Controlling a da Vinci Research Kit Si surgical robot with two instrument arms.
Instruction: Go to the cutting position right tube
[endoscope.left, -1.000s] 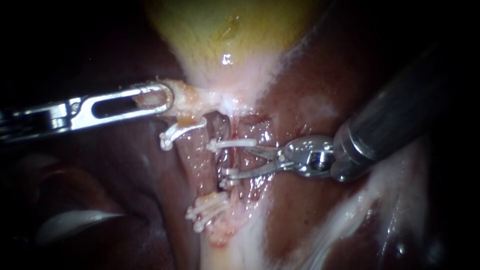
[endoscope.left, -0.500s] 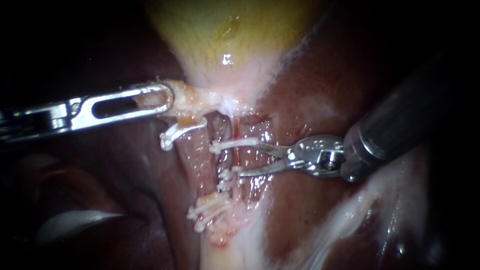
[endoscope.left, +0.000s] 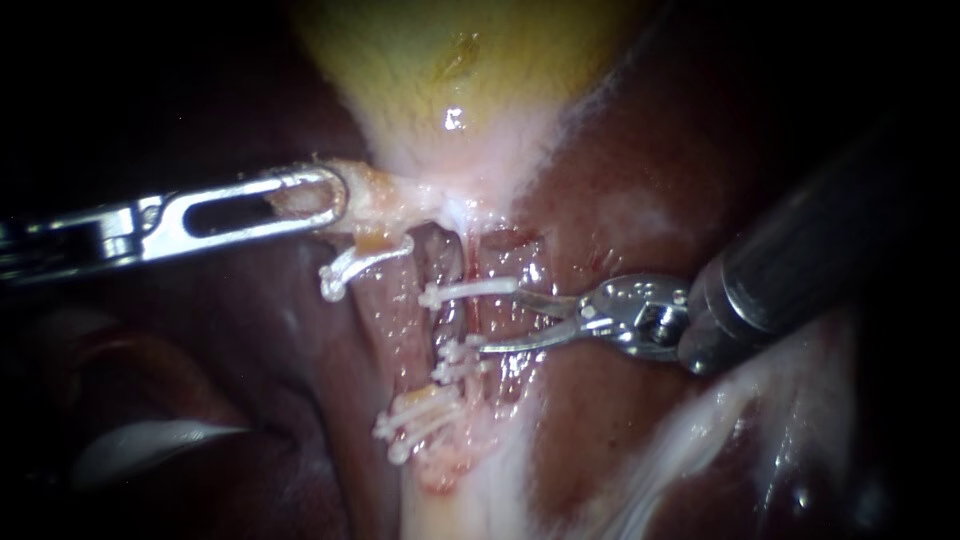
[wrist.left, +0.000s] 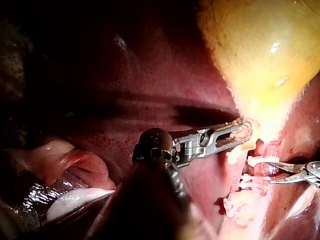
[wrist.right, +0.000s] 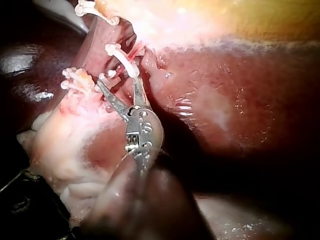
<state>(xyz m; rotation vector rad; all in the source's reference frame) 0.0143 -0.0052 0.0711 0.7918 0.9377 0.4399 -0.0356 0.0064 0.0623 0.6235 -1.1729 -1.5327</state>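
My left instrument (endoscope.left: 312, 198) comes in from the left, its slotted jaws shut on pale tissue at the gallbladder's (endoscope.left: 450, 60) neck; the left wrist view shows the same hold (wrist.left: 241, 132). Below the neck run two tubes carrying white clips. The right tube (endoscope.left: 503, 268) has an upper clip (endoscope.left: 465, 290) and lower clips (endoscope.left: 455, 352). My right instrument (endoscope.left: 495, 320) has thin blades that stand open on the right tube, in the stretch between those clips. In the right wrist view the open blades (wrist.right: 118, 80) lie just under the upper clip (wrist.right: 122, 57).
The left tube (endoscope.left: 385, 315) carries a clip (endoscope.left: 352, 263) near the neck. A cluster of clips (endoscope.left: 415, 420) sits lower on pale tissue. Dark red liver (endoscope.left: 620, 130) surrounds the site on both sides. A pale fold (endoscope.left: 150, 440) lies at the lower left.
My right instrument has drawn back a little to the right, its blades still open at the right tube. The left instrument has held still.
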